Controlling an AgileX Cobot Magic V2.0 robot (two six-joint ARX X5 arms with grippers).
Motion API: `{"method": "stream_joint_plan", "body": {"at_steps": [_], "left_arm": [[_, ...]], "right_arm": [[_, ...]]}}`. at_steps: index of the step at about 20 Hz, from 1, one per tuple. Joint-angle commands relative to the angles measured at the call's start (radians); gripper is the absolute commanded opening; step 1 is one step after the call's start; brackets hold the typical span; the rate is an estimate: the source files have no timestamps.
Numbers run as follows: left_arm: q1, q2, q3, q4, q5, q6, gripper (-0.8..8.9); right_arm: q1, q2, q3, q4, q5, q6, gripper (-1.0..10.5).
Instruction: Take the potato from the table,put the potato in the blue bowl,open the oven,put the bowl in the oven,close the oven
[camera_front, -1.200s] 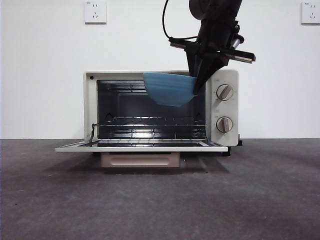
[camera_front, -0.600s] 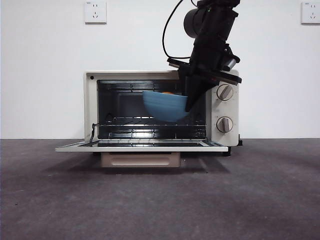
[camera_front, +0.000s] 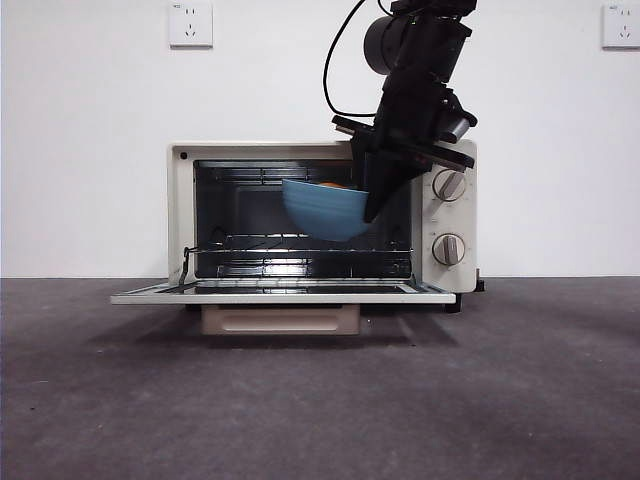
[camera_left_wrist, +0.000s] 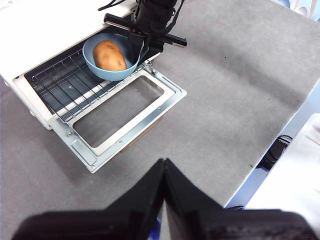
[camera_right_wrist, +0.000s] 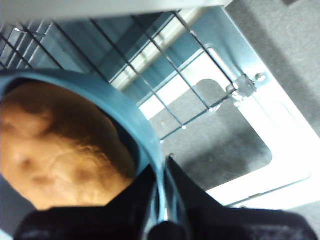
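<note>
The right gripper (camera_front: 372, 205) comes down from above at the oven's (camera_front: 320, 215) right side and pinches the right rim of the bowl (camera_front: 325, 209), 1 jaw inside the wall and 1 outside, as the right wrist view shows (camera_right_wrist: 161, 200). The bowl hangs in the open mouth of the oven, tilted a little, its bottom just above the wire rack (camera_front: 300, 250) and not resting on it. The potato (camera_left_wrist: 110, 55) lies inside the bowl; from the front only a sliver of orange (camera_front: 335, 185) shows over the rim. In the right wrist view it fills the bowl's hollow (camera_right_wrist: 60, 155).

The oven door (camera_front: 280, 293) is folded down flat toward the near side, its handle (camera_front: 280, 320) under the front edge. The 2 knobs (camera_front: 449, 185) sit on the right panel.

The left gripper (camera_left_wrist: 164, 195) hangs high over the table (camera_left_wrist: 240, 90), well apart from the oven, its 2 jaws pressed together and holding nothing.

A wall socket (camera_front: 190, 23) is on the far wall at left.
</note>
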Motion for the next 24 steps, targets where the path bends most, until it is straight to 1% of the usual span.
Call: {"method": "stream_joint_plan", "body": {"at_steps": [1, 2, 3, 4, 5, 8, 9, 13, 17, 20, 24], "left_arm": [[-0.004, -0.005, -0.002, 0.003, 0.000, 0.011, -0.05], [-0.004, -0.005, -0.002, 0.003, 0.000, 0.011, -0.05], [-0.004, -0.005, -0.002, 0.003, 0.000, 0.011, -0.05], [-0.004, -0.005, -0.002, 0.003, 0.000, 0.011, -0.05], [-0.004, -0.005, -0.002, 0.003, 0.000, 0.011, -0.05], [-0.004, -0.005, -0.002, 0.003, 0.000, 0.011, -0.05], [-0.004, -0.005, -0.002, 0.003, 0.000, 0.011, -0.05], [-0.004, -0.005, -0.002, 0.003, 0.000, 0.011, -0.05], [-0.004, -0.005, -0.002, 0.003, 0.000, 0.011, -0.05], [-0.004, -0.005, -0.002, 0.003, -0.001, 0.011, -0.05], [-0.004, -0.005, -0.002, 0.003, -0.001, 0.011, -0.05]], "right_arm": [[0.000, 0.028, 0.000, 0.026, -0.007, 0.003, 0.1], [0.000, 0.028, 0.001, 0.025, -0.006, 0.003, 0.1], [0.000, 0.028, 0.001, 0.025, -0.006, 0.000, 0.5], [0.000, 0.028, 0.001, 0.025, -0.006, 0.000, 1.3], [0.000, 0.028, 0.001, 0.026, -0.006, 0.000, 1.8], [0.000, 0.027, 0.001, 0.039, -0.006, 0.001, 2.1], [0.000, 0.027, 0.002, 0.045, -0.006, 0.001, 2.3], [0.000, 0.027, 0.029, 0.062, -0.006, 0.000, 2.3], [0.000, 0.027, 0.098, 0.055, -0.002, 0.000, 2.3], [0.001, 0.027, 0.173, -0.042, 0.030, -0.016, 2.3], [0.000, 0.027, 0.243, -0.217, 0.057, -0.103, 2.3]]}}
